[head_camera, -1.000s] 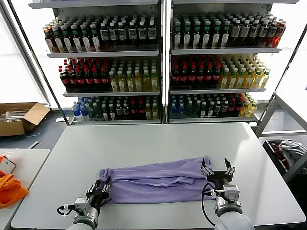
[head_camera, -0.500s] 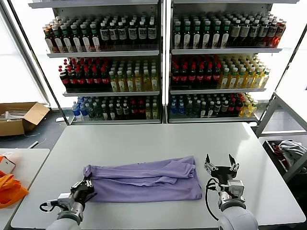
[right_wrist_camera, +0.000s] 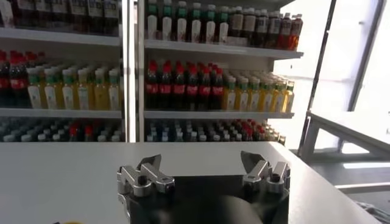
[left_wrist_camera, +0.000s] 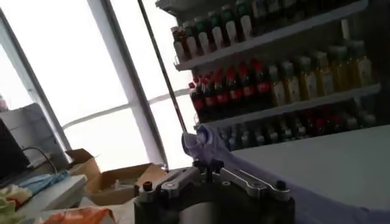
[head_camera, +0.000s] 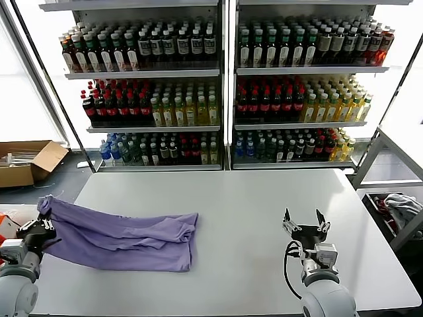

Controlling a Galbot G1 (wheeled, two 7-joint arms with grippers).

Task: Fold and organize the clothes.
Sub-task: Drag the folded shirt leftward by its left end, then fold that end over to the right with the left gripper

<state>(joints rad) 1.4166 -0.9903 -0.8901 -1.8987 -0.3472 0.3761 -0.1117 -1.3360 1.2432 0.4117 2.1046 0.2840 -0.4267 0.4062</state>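
The purple shirt lies on the left side of the white counter. It is folded into a long band. One end hangs out past the counter's left edge, lifted up in the air. The other end rests flat near the middle of the counter.

The left gripper is squeezed shut on the shirt's lifted end, out beyond the counter's left edge. In the left wrist view a little bunch of purple cloth pokes up between its closed fingers.

The right gripper waits over the right side of the counter, well apart from the shirt. Its fingers are spread wide and it holds nothing.

The shirt looks soft, thin and light. It bends and sags wherever nothing holds it up, so it will not keep its shape by itself. It should slide along the smooth counter easily. A pull from one end may drag the folds crooked. A good place to hold it is a corner or an edge, pinching all the layers together.
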